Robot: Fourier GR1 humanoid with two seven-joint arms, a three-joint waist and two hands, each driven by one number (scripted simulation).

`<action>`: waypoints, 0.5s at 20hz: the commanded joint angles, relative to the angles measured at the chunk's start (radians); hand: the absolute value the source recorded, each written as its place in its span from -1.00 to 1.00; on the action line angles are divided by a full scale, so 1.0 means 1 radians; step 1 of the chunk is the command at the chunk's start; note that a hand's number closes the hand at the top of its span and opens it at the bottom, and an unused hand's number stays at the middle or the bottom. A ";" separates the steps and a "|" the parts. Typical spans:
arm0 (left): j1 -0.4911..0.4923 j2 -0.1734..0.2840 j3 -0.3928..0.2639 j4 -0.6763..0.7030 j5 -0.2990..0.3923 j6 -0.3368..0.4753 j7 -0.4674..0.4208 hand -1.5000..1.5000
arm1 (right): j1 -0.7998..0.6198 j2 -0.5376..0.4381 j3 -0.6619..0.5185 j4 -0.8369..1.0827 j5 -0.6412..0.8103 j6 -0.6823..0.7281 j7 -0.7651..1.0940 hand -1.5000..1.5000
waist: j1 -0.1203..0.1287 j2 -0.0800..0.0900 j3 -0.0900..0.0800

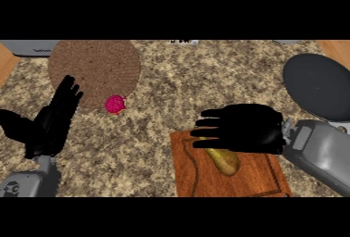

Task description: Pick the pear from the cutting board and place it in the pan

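— Where is the right robot hand (247, 128)?

— Right of the frame's centre, above the upper edge of the cutting board (229, 167). Its grey forearm comes in from the lower right, and the black fingers (209, 123) point left, stacked one above the other and slightly bent, not closed round anything.

— And the pear (224, 160)?

— It lies on the cutting board just below that hand, a yellowish fruit slanting down to the right. Its upper end is tucked under the lower fingers; whether they touch it I cannot tell. The rest of the pear shows plainly, ungrasped.

— What lies further out?

— The pan (316, 85) is a dark round shape at the upper right edge of the frame, above the right forearm and apart from the board. A small pink thing (115, 104) lies left of centre on the speckled table (205, 78), at the lower rim of a round brown woven mat (94, 69) in the upper left. Nothing stands between the pear and the pan except the hand itself.

— The other hand?

— The left robot hand (54, 122) rests at the left edge, fingers straight and pointing up, holding nothing.
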 commanded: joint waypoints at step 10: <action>0.026 0.000 0.039 0.004 0.016 -0.052 -0.025 0.00 | 0.209 0.075 0.002 -0.215 0.288 -0.018 0.104 -1.00 | -0.001 0.001 0.000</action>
